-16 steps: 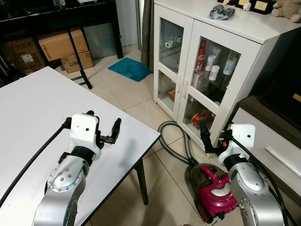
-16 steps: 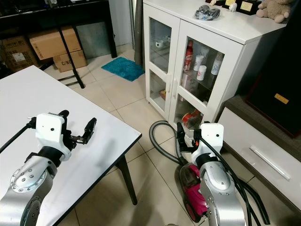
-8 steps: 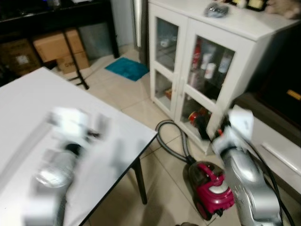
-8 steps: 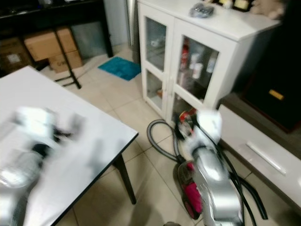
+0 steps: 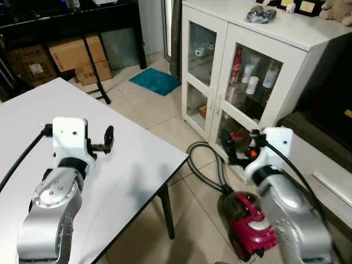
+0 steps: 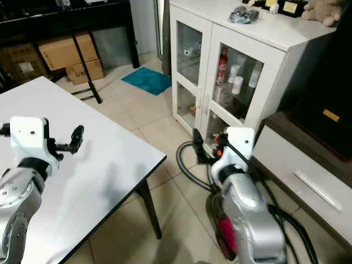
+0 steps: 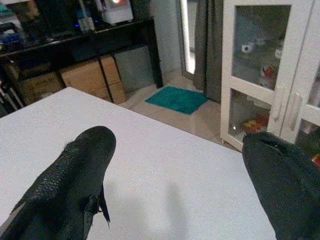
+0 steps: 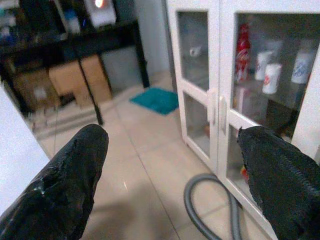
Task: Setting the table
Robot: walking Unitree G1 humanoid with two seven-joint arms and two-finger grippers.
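Left pincer point(image 5: 108, 138) spread, empty, hovering over bare white desk point(image 5: 137, 181). Right pincer point(image 8: 170, 165) spread, empty, facing glass-door cabinet point(image 6: 231, 71), likely to fetch cups point(image 6: 237, 84) shelved behind doors.

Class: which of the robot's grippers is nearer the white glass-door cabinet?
Right. The right gripper hangs over the floor just before the cabinet, above the vacuum hose; the left gripper is over the white table, farther away.
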